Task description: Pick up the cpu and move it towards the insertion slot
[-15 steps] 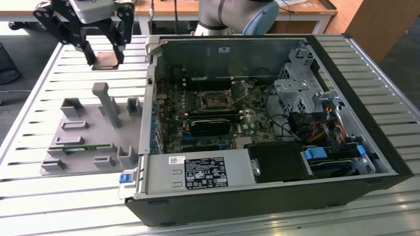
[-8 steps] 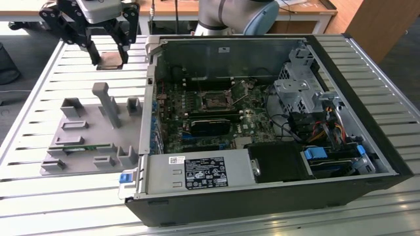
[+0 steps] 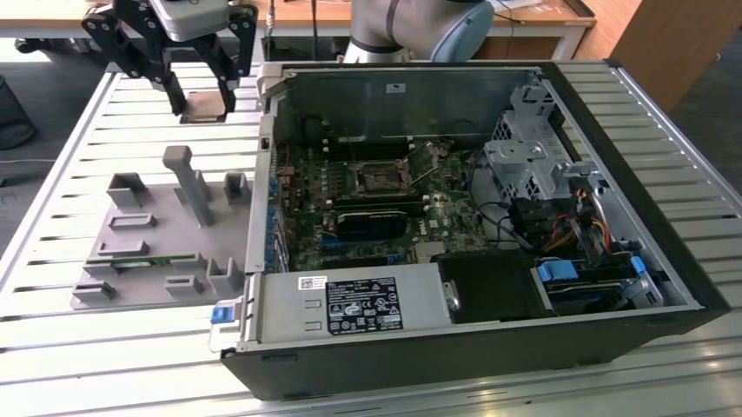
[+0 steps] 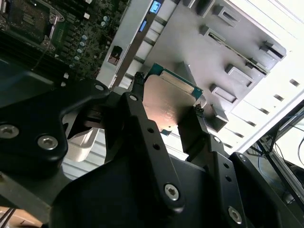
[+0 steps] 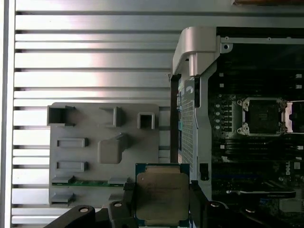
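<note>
Work table (image 3: 82, 347): aluminium, long parallel slats w/ dark grooves btwn them, spans the exterior view. Same slats (image 5: 95, 61) in the first wrist view. Strong light: white glare on slats at the exterior view's lower left, pale washed-out bands in the first wrist view. Behind table, wooden desk (image 3: 313, 13) w/ white legs along the far edge; cables (image 3: 522, 9) on it twd the exterior view's right. 1 wooden panel (image 3: 672, 43) stands upright at far right corner. Grey floor (image 3: 35, 187) on both sides of table.

cpu (image 4: 167, 105) tight btwn jaws
</note>
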Tool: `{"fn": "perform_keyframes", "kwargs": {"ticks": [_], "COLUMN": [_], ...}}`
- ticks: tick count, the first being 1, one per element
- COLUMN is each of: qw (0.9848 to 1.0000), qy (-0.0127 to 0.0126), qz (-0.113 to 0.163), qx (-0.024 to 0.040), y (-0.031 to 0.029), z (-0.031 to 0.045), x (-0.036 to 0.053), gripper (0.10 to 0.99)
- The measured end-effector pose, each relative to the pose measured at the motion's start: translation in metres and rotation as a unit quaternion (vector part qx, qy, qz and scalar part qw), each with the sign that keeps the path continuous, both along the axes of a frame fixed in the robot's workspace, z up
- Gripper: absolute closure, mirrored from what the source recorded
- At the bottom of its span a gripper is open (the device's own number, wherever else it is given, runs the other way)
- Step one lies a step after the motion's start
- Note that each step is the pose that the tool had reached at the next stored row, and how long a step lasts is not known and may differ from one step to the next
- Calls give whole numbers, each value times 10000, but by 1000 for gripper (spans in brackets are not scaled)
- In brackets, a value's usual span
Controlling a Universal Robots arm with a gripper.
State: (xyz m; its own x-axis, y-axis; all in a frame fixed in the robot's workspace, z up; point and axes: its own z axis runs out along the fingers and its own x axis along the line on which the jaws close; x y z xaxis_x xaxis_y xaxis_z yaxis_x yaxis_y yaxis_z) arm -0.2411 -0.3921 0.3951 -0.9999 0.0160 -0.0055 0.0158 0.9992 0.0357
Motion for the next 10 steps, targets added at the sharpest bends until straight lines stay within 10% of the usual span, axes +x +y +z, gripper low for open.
{"fn": "perform_keyframes", "kwargs": {"ticks": [10], "qw": [10000], "qy": [0], "qz": [0], "qx": [0], "y": [0], "z": [0], "x": [116], "gripper": [549]}}
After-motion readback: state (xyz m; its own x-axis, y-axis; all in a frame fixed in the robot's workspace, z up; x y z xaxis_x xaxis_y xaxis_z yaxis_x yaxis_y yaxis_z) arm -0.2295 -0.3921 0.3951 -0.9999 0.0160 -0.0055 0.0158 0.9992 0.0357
